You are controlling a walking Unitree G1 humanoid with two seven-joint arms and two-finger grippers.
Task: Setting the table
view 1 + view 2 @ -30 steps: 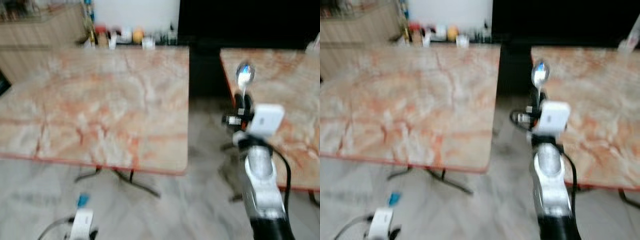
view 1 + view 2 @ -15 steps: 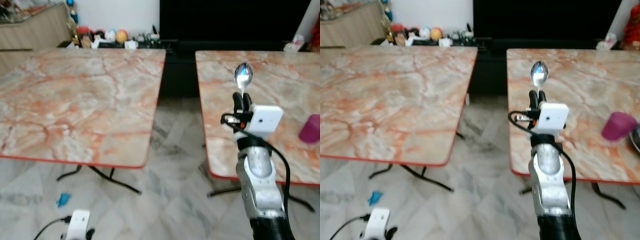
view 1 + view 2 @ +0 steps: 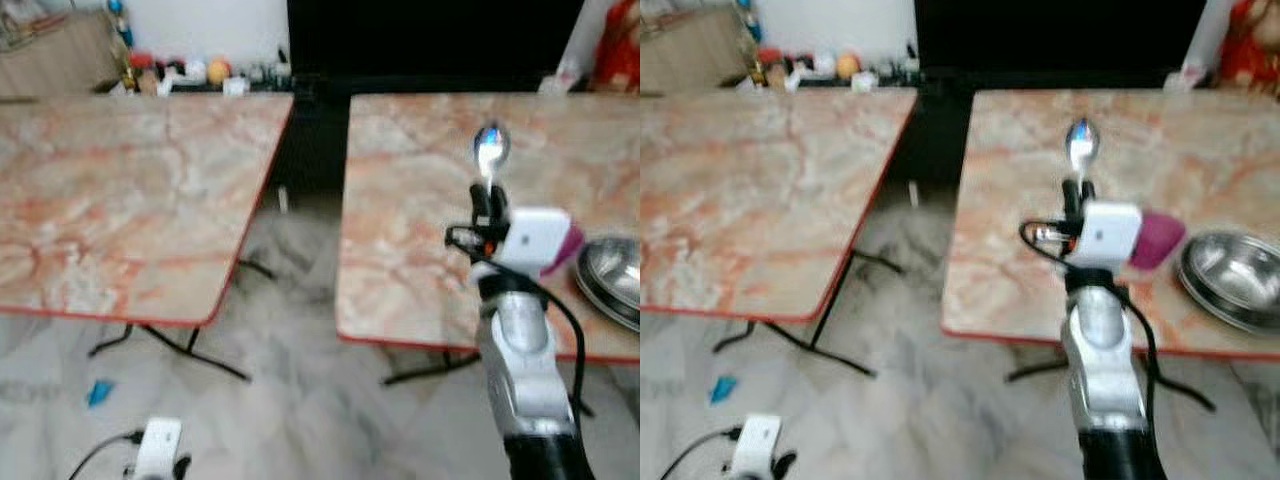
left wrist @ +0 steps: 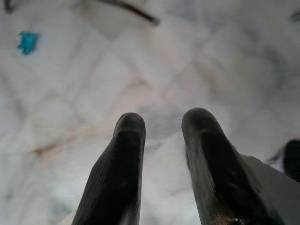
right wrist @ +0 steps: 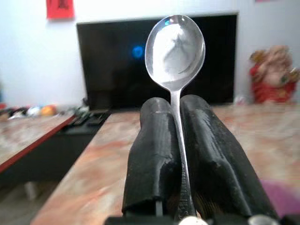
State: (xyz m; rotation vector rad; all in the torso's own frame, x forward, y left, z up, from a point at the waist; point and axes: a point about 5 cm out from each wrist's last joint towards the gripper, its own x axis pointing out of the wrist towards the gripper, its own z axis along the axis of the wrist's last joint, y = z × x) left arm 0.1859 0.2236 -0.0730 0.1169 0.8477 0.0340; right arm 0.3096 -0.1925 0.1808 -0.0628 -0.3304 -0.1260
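While blur softens scene, right gripper (image 3: 1076,190) pinches spoon (image 3: 1081,143) upright.

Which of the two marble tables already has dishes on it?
The right-hand table, ahead of the right gripper holding the spoon: it carries a steel bowl and a purple cup. The left-hand table carries neither.

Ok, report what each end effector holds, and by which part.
Right end effector grips a metal spoon by its handle, bowl up. Left end effector holds nothing.

Camera has swung right — a steel bowl (image 3: 1232,276) now shows on the right table (image 3: 1020,200).
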